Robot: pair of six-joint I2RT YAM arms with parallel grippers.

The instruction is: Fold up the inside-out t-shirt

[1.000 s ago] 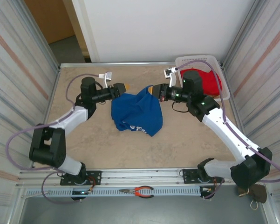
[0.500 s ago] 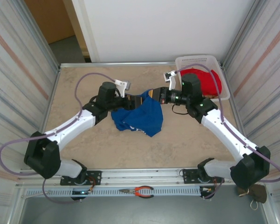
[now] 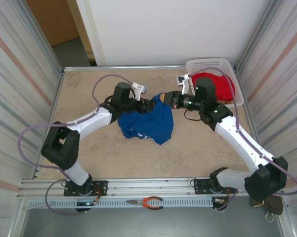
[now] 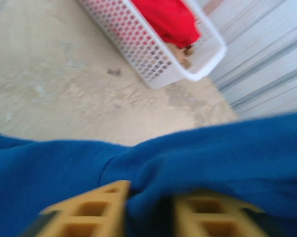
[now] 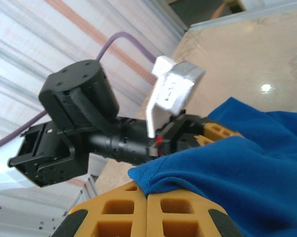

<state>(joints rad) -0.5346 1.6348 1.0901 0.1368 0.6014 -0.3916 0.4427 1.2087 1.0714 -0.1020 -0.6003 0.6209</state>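
The inside-out t-shirt (image 3: 147,123), royal blue with white lettering near its lower edge, lies bunched mid-table with its top edge lifted. My right gripper (image 3: 164,98) is shut on that edge; in the right wrist view its yellow jaws (image 5: 147,195) meet with the stitched hem of the t-shirt (image 5: 247,163) pinched between them. My left gripper (image 3: 155,104) sits right beside it on the same raised edge. In the left wrist view its fingers (image 4: 149,197) are closing around a fold of the blue t-shirt (image 4: 212,158). The left gripper (image 5: 215,131) faces the right wrist camera.
A white perforated basket (image 3: 210,62) holding a red garment (image 3: 222,86) stands at the back right corner, also seen as the basket (image 4: 153,54) in the left wrist view. Red-handled pliers (image 3: 148,201) lie on the front rail. Metal walls flank the table.
My left arm has swung right to the t-shirt's raised edge and its jaws are closing onto the fabric. The right gripper has kept its hold, hardly moving.
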